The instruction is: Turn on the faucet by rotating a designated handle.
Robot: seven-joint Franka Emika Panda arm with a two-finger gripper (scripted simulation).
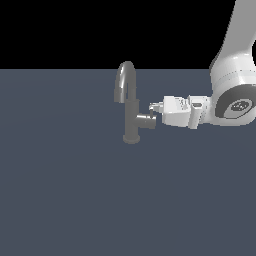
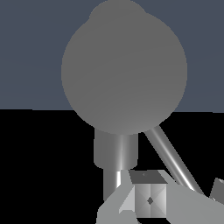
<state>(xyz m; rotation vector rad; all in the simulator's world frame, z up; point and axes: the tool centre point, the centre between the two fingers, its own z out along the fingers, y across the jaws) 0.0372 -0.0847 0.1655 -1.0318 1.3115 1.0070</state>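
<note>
The grey faucet (image 1: 131, 120) stands upright at mid-scene, its arched spout curving toward the exterior view's left. A short stub (image 1: 145, 121) juts from the column toward the arm. The thin dark handle (image 1: 152, 114) rises from the stub's end. My gripper (image 1: 153, 107) reaches in level from the exterior view's right, with its tips right at the handle. In the wrist view the stub's round end (image 2: 124, 70) fills the middle. The handle (image 2: 173, 159) slants down from it to the right, behind the gripper's right side. My gripper (image 2: 183, 195) looks closed beside it.
A flat dark blue-grey floor (image 1: 65, 200) stretches all around the faucet. The white arm (image 1: 235, 70) rises at the exterior view's right edge. Nothing else stands in the scene.
</note>
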